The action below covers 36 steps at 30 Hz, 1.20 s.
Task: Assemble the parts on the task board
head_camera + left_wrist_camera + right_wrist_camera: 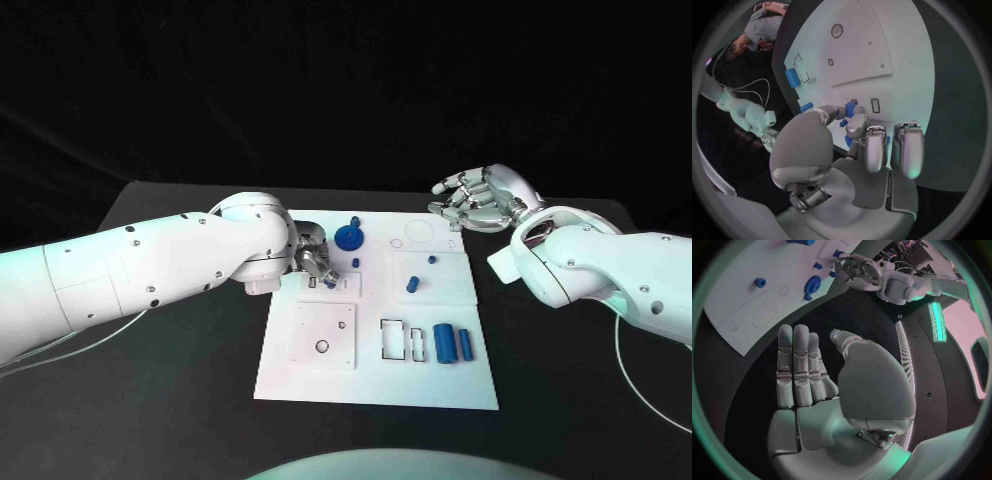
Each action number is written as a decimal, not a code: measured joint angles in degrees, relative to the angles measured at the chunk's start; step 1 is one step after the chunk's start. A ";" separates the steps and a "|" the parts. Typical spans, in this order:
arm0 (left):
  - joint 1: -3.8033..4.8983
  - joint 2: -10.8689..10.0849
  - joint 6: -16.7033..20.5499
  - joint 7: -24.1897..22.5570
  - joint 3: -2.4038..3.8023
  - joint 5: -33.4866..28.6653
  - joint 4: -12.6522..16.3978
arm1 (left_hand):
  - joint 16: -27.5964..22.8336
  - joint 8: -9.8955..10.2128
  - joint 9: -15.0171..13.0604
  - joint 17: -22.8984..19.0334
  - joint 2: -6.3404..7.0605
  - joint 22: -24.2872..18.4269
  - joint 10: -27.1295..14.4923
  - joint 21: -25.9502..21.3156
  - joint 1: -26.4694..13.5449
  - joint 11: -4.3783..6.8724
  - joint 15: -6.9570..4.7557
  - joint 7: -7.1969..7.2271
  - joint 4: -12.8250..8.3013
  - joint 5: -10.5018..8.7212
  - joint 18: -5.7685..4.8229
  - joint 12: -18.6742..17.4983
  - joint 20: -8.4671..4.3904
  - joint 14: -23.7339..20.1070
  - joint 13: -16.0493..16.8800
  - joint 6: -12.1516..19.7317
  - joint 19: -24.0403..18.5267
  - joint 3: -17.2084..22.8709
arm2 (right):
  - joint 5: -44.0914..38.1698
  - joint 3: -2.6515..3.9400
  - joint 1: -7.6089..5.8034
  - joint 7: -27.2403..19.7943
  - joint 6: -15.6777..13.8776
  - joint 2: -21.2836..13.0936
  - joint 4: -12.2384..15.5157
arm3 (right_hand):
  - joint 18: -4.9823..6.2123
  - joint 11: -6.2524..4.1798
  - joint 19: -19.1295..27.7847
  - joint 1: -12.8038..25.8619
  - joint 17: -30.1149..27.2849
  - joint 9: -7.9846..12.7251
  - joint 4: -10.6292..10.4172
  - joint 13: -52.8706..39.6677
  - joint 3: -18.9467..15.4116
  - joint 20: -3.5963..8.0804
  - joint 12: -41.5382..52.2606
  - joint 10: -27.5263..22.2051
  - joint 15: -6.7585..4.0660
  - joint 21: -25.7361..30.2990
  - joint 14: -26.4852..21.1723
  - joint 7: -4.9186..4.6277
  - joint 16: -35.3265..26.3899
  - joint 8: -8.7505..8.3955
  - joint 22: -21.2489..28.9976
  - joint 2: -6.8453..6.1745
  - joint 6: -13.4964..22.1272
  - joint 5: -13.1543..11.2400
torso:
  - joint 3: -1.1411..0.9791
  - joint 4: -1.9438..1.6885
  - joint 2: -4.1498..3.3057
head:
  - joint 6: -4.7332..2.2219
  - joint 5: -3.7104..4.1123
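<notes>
While the black table (pixel 173 400) carries everything, the white task board (pixel 378 385) lies at its middle with its long axis running from twelve to six o'clock in the head view. At about five o'clock on the board two blue cylinders (pixel 453 343) lie side by side just right of a rectangular cut-out, their long axes also pointing twelve to six. A round blue gear-like part (pixel 348 238) sits near eleven o'clock, and a small blue peg (pixel 413 283) lies close to the centre, tilted slightly. The left hand (pixel 316 262) hangs over the board's nine o'clock edge, fingers curled toward a small blue piece (pixel 851 108) at its tips; whether it truly pinches the piece I cannot tell. The right hand (pixel 480 198) hovers off the board's one o'clock corner, fingers loosely curled and close together, holding nothing. These parts look like light, rigid plastic with smooth, probably slippery sides, so a cylinder likely wants a pinch across its middle, and the peg around its shaft.
</notes>
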<state>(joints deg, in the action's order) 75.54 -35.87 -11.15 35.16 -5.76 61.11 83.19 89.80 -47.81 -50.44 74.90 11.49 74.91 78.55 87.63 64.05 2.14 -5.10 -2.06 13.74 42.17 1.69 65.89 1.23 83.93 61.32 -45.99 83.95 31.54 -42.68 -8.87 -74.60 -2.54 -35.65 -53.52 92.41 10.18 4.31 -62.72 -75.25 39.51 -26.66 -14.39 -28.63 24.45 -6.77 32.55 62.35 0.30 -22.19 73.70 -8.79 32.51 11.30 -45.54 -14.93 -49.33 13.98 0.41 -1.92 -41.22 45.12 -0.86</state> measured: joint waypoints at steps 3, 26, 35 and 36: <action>0.00 0.00 -0.23 0.05 0.00 -0.01 0.01 | 0.00 0.00 0.00 0.00 -0.01 0.00 0.00 0.00 0.01 0.00 0.00 0.00 0.00 0.00 0.00 0.00 0.00 0.00 0.00 0.00 0.00 0.00 | 0.02 0.00 0.01 0.00 0.01 0.00 -0.01 | 0.00 0.00 0.00 0.00 0.00 0.00 0.00 0.00 0.00 0.00 0.00 0.00 0.00 0.00 0.00 0.00 0.00 0.00 0.00 0.00 0.00 0.00 | -0.01 -0.01 0.00 | 0.07 -0.05; 0.00 0.15 -0.70 0.30 0.01 -0.04 -0.10 | 0.00 0.15 0.08 0.00 -0.34 0.00 0.41 0.18 -0.10 0.00 0.00 0.13 -0.16 1.32 0.00 -0.21 0.00 0.00 -0.39 -0.89 0.00 -0.16 | 0.10 0.00 0.03 -0.01 0.08 0.03 -0.07 | 0.00 0.03 0.00 0.00 0.04 -0.04 0.00 0.08 0.00 0.00 -0.22 0.03 0.00 0.00 0.00 0.01 -0.22 0.00 0.06 0.00 0.00 0.00 | -0.02 0.01 -0.06 | 0.23 -0.17; 0.03 0.35 -0.98 0.42 0.06 -0.89 -0.58 | 0.00 0.14 0.07 0.00 -0.34 0.00 0.62 0.18 -0.10 0.21 0.00 0.10 -0.16 2.18 0.01 -0.48 0.00 0.00 -0.72 -0.95 0.00 -0.16 | 0.10 0.00 0.03 -0.01 0.09 0.04 -0.14 | 0.00 0.04 0.00 0.00 0.06 -0.04 0.00 0.14 0.00 0.00 -0.22 0.04 0.00 0.17 0.00 0.01 -0.21 0.00 0.11 0.00 0.01 0.17 | -0.04 0.04 -0.07 | 0.21 -0.10; 0.03 0.36 -1.03 0.45 0.06 -1.14 -0.66 | 0.00 0.15 0.07 0.00 -0.34 0.00 0.62 0.18 -0.10 0.21 0.00 0.10 -0.16 2.21 0.00 -0.48 0.00 0.00 -0.71 -0.95 0.00 -0.16 | 0.11 0.00 0.03 -0.01 0.09 0.05 -0.15 | 0.00 0.04 0.00 0.00 0.09 -0.04 0.00 0.17 0.00 0.00 -0.22 0.03 0.00 0.23 0.00 0.01 -0.22 0.00 0.12 0.00 0.01 0.22 | -0.04 0.04 -0.07 | 0.24 -0.09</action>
<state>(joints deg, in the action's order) 75.57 -35.51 -12.18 35.61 -5.70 59.97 82.53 89.80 -47.67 -50.36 74.90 11.15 74.91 79.16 87.81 63.95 2.35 -5.10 -1.97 13.58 44.38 1.70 65.41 1.23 83.93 60.61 -46.95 83.95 31.39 -42.57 -8.87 -74.57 -2.55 -35.56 -53.47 92.26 10.18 4.35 -62.72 -75.25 39.60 -26.70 -14.39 -28.47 24.45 -6.77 32.33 62.38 0.30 -21.96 73.70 -8.79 32.30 11.30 -45.42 -14.93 -49.32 14.20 0.37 -1.88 -41.28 45.35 -0.96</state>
